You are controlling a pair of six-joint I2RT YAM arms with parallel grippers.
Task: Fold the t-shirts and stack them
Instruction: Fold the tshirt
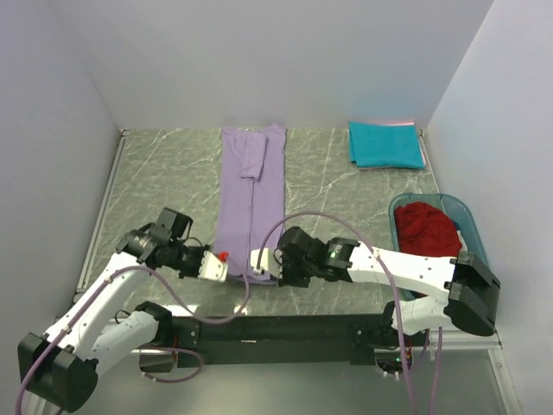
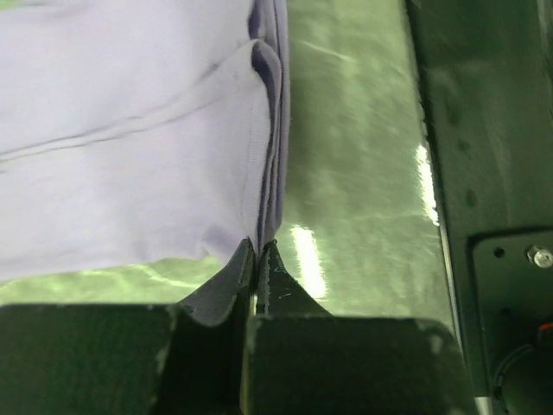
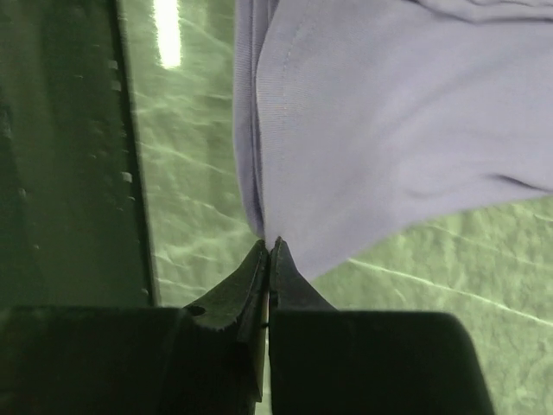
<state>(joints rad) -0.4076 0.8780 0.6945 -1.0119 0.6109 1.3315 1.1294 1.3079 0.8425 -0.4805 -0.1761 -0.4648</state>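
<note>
One translucent teal plastic bin (image 1: 451, 201) at the right holds a crumpled dark red t-shirt (image 1: 426, 229). A soft lavender t-shirt (image 1: 252, 194), folded into a long strip, lies mid-table, with the left gripper (image 1: 218, 266) and right gripper (image 1: 257, 259) each pinched tight on its near corners. A flat folded teal t-shirt (image 1: 385, 144) sits at the far right.

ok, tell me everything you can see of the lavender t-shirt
The lavender t-shirt is plain soft fabric, folded lengthwise into a long narrow strip, with a sleeve tucked over its far end. It lies with its near end lifted off the marbled table, running from near the back wall toward the arms. Stacked layers show along its near hem. The left end effector and the right end effector are each closed on a near corner.
</note>
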